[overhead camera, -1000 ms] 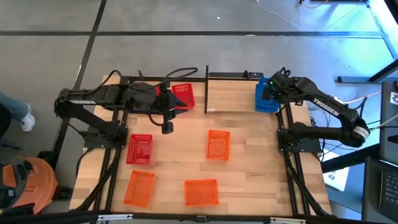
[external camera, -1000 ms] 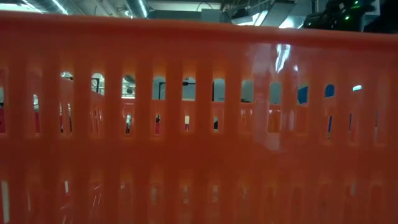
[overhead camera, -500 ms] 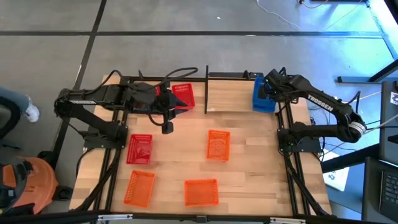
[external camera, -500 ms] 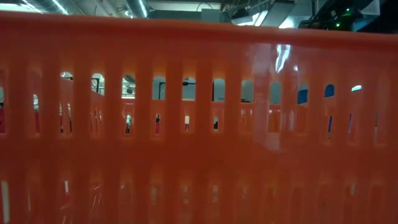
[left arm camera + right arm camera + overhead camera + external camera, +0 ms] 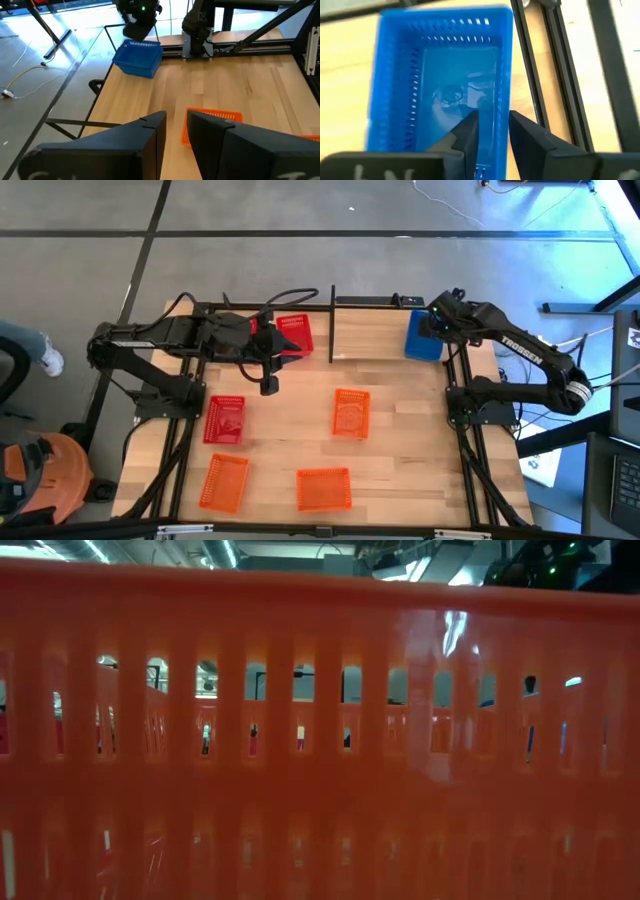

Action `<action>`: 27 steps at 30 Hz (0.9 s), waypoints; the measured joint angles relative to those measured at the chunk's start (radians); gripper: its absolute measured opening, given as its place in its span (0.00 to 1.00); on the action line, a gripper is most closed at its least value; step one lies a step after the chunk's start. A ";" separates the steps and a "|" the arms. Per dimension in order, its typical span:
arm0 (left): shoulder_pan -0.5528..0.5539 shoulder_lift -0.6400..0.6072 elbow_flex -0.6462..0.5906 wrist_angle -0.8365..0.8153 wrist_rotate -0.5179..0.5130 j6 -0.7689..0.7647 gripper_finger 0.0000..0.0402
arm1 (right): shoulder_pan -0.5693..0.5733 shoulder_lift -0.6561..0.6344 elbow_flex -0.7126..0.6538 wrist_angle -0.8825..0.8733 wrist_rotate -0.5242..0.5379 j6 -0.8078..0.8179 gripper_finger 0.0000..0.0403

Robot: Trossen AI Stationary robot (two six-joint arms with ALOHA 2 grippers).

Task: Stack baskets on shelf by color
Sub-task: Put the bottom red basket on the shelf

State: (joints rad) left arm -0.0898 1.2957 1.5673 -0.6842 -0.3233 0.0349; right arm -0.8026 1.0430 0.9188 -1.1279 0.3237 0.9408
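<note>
From above, the blue basket stack [image 5: 421, 340] was seen let go at the shelf's [image 5: 370, 330] right end, the right gripper [image 5: 440, 315] drawn back slightly. In its wrist view the fingers [image 5: 465, 132] stood parted over the basket's wall (released, it seemed). The left gripper [image 5: 175, 135], narrowly open and empty, waited beside the red stack [image 5: 293, 335]; orange baskets [image 5: 350, 412] remained on the table.

Glossy moulded plastic is seen in the slotted orange basket [image 5: 300, 740] and the blue basket [image 5: 442, 80]. Pale, smooth, matt wood planks form the bench [image 5: 240, 85], framed by black metal posts [image 5: 555, 85].

Orange basket [image 5: 320, 740] blocking low view
</note>
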 joint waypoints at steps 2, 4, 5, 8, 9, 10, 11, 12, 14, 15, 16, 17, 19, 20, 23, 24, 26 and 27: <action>0.000 0.000 0.000 0.000 0.000 0.000 0.17 | 0.005 -0.029 0.015 0.018 0.002 0.027 0.26; 0.000 0.000 0.000 0.000 0.000 0.000 0.17 | 0.020 -0.061 0.040 0.068 -0.004 0.043 0.26; 0.000 0.000 0.000 0.000 0.000 0.000 0.17 | 0.031 -0.076 0.051 0.114 -0.015 0.028 0.26; 0.000 0.000 0.000 0.000 0.000 0.000 0.17 | 0.070 -0.110 0.058 0.267 -0.121 -0.063 0.26; 0.000 0.000 0.000 0.000 0.000 0.000 0.17 | 0.083 -0.112 0.058 0.293 -0.183 -0.084 0.26; 0.000 0.000 0.000 0.000 -0.001 0.000 0.17 | 0.098 -0.110 0.058 0.304 -0.254 -0.104 0.26; 0.000 0.000 0.000 0.000 -0.001 0.000 0.17 | 0.114 -0.108 0.058 0.297 -0.325 -0.125 0.26; 0.000 0.000 0.000 0.000 -0.001 0.000 0.17 | 0.133 -0.102 0.058 0.279 -0.372 -0.146 0.26; 0.000 0.000 0.000 0.000 -0.001 0.000 0.17 | 0.183 -0.086 0.058 0.223 -0.395 -0.160 0.23; 0.000 0.000 0.000 0.000 -0.001 0.000 0.17 | 0.206 -0.077 0.057 0.192 -0.384 -0.160 0.21; 0.000 0.000 0.000 0.000 -0.002 -0.001 0.17 | 0.226 -0.069 0.057 0.163 -0.367 -0.160 0.17; 0.000 0.000 0.000 0.000 -0.002 -0.002 0.17 | 0.242 -0.061 0.056 0.131 -0.355 -0.161 0.13; 0.000 0.000 0.000 0.000 -0.002 -0.003 0.17 | 0.271 -0.045 0.056 0.074 -0.358 -0.186 0.04; 0.000 0.000 0.000 0.000 -0.002 -0.004 0.17 | 0.285 -0.037 0.056 0.053 -0.376 -0.199 0.02; 0.000 0.000 0.000 0.001 -0.002 -0.005 0.17 | 0.326 -0.011 0.056 0.028 -0.429 -0.225 0.01; 0.000 0.000 0.000 0.001 -0.002 -0.006 0.17 | 0.338 -0.001 0.056 0.024 -0.431 -0.228 0.01; 0.000 0.000 0.000 0.003 -0.002 -0.006 0.17 | 0.360 0.020 0.046 0.026 -0.431 -0.220 0.01; 0.000 0.000 0.000 0.003 -0.004 -0.006 0.17 | 0.366 0.029 0.032 0.026 -0.430 -0.213 0.01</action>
State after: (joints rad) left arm -0.0898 1.2958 1.5673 -0.6817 -0.3270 0.0288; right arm -0.4366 1.0722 0.9507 -1.1021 -0.1066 0.7281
